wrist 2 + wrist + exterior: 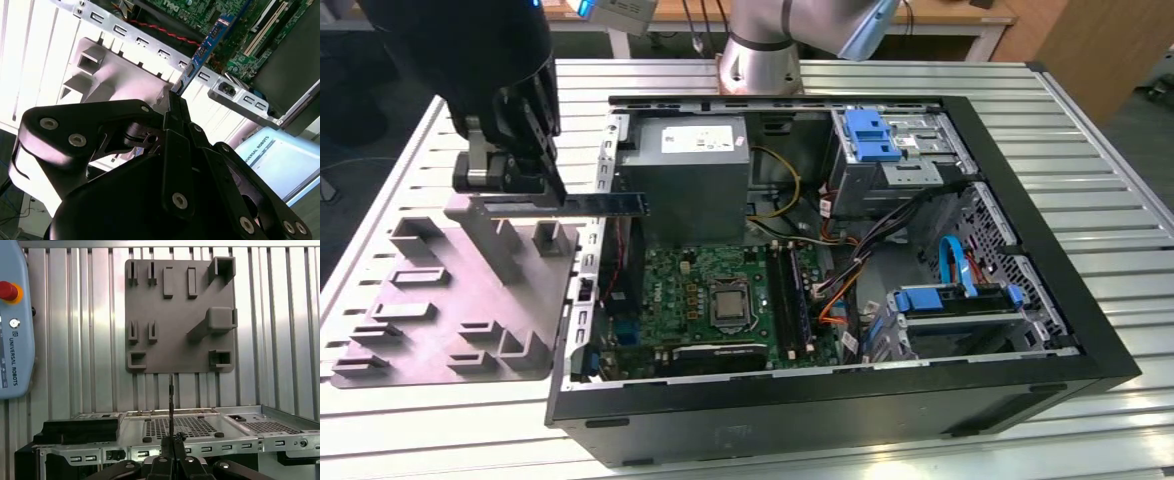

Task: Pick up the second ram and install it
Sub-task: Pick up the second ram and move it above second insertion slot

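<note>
**A:** The gripper (pixel 534 190) hangs at the exterior view's left, its fingers pinched tight on the second ram (pixel 607 203).

**B:** It holds the second ram level in the air, above the grey holder plate (pixel 414 330).

**A:** One end reaches past the open computer case (pixel 854 420) at its wall on the exterior view's left. The other end sits over the plate's uprights.

**B:** It's well apart from the motherboard (pixel 707 290) down inside the case.

**A:** In the second wrist view the fingers (pixel 176 150) meet on the second ram (pixel 210 37), which runs out blue-green toward the case's metal edge.

**B:** In the first wrist view it's edge-on, a thin dark line (pixel 171 395) rising from the gripper (pixel 171 445). The grey holder plate (pixel 170 315) lies beyond it on the slatted table (pixel 75 340).
</note>
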